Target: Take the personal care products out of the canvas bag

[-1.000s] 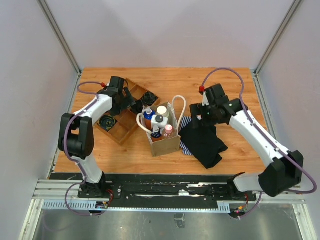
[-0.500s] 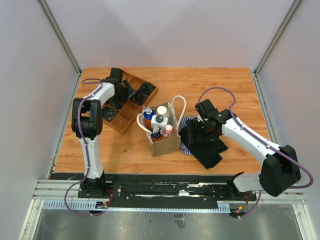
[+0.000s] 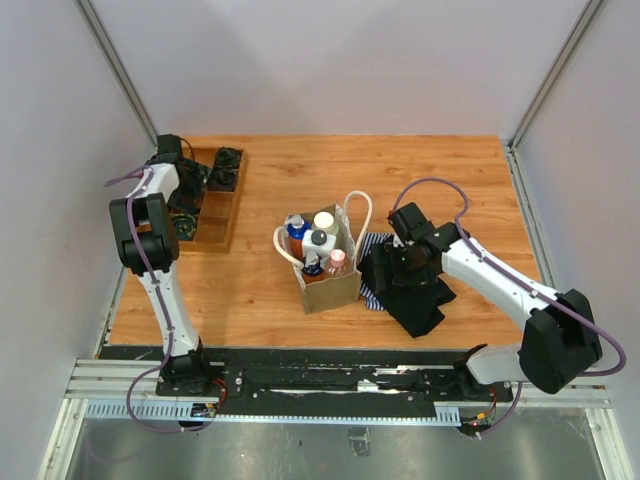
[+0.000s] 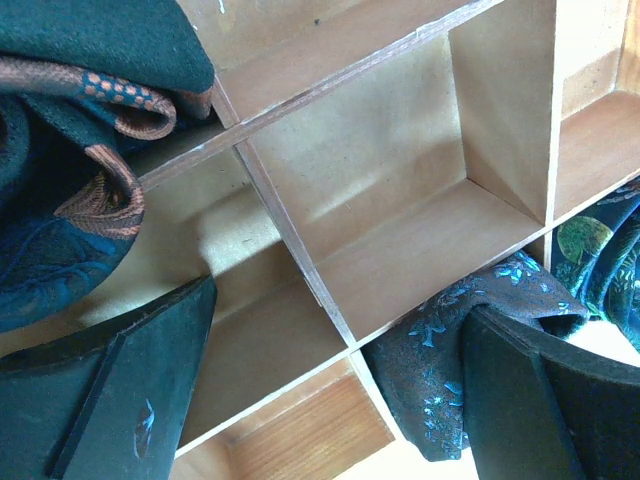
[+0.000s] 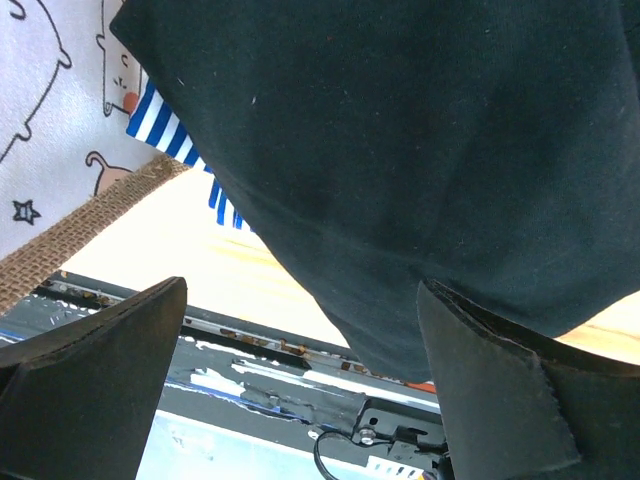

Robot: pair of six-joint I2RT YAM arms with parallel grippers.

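Several bottles (image 3: 324,221) stood upright inside the canvas bag (image 3: 330,287) near mid-table in the overhead view, blue, cream, white and pink tops showing. The left gripper (image 3: 188,186) sat over the wooden tray (image 3: 224,216) at the far-left corner. The right gripper (image 3: 405,262) was low on the black garment (image 3: 420,300), just right of the bag.

From the left wrist, the jaws stood wide apart above the tray's dividers, with dark patterned cloths (image 4: 60,200) in neighbouring compartments.

From the right wrist, the jaws were spread wide over the garment, with striped cloth (image 5: 160,125) and the bag's printed panel at left.
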